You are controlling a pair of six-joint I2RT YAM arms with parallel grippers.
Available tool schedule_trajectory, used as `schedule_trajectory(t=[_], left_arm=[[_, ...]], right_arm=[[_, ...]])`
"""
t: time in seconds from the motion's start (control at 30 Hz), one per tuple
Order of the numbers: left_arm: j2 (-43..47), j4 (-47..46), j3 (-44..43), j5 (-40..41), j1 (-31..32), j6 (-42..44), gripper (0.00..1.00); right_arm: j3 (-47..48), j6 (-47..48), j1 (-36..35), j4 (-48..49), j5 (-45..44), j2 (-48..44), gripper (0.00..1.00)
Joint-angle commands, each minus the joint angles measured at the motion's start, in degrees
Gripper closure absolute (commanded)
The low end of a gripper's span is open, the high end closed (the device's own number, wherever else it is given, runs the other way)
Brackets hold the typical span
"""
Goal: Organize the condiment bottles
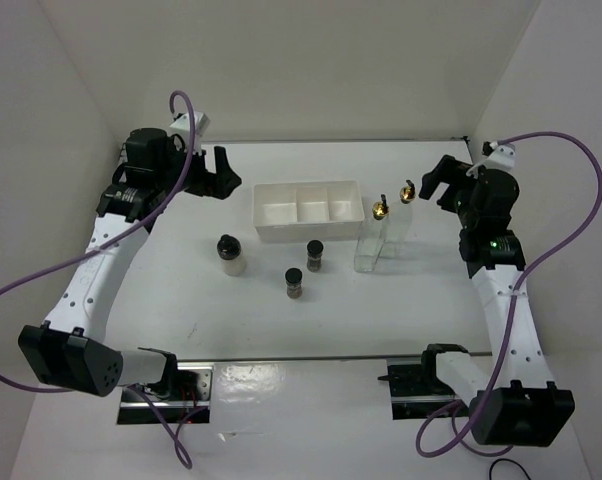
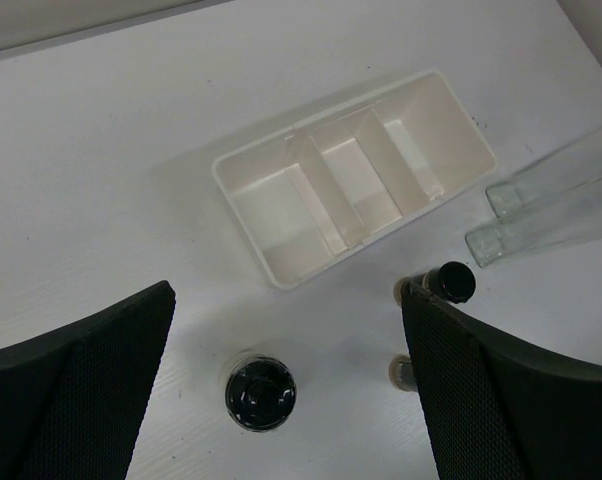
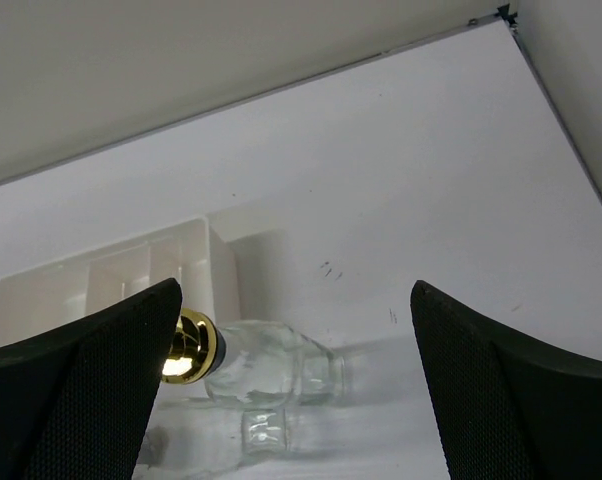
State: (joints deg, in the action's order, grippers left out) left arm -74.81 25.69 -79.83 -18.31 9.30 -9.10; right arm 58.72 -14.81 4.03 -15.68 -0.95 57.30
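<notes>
left fingers [image 2: 81, 400] and right fingers [image 3: 76, 395] both spread wide apart.

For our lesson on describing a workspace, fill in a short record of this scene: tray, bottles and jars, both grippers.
tray: white, three compartments, all empty
tall glass bottles: two, upright, gold tops, just right of the tray
whitish jar: black cap, upright, near the tray's left front corner
small dark jars: two, upright, apart, in front of the tray
left gripper: open, holding nothing, left of the tray
right gripper: open, holding nothing, right of the tall bottles
</notes>
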Motion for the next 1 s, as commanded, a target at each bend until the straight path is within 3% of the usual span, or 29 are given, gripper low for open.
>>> schedule_trajectory(t=[0.0,0.47,0.67,0.97], left_arm=[[-0.16,-2.05,-0.06,-0.94,0.1,1.28,0.0],[-1.84,-0.38,-3.66,-3.84,0.63,1.81,0.0],[-1.84,-0.38,-3.66,-4.46,0.63,2.34,0.0],[-0.6,-0.38,-1.47,-4.46,0.63,2.86,0.0]], right_arm=[[-1.67,1.79,0.36,6.54,3.58,-3.5,0.0],[-10.73,2.42,0.36,6.54,9.21,-18.01,0.0],[-13.37,1.71,0.36,7.77,13.95,-17.14,0.0],[-16.79,1.19,-1.22,10.41,10.18,-16.61,0.0]])
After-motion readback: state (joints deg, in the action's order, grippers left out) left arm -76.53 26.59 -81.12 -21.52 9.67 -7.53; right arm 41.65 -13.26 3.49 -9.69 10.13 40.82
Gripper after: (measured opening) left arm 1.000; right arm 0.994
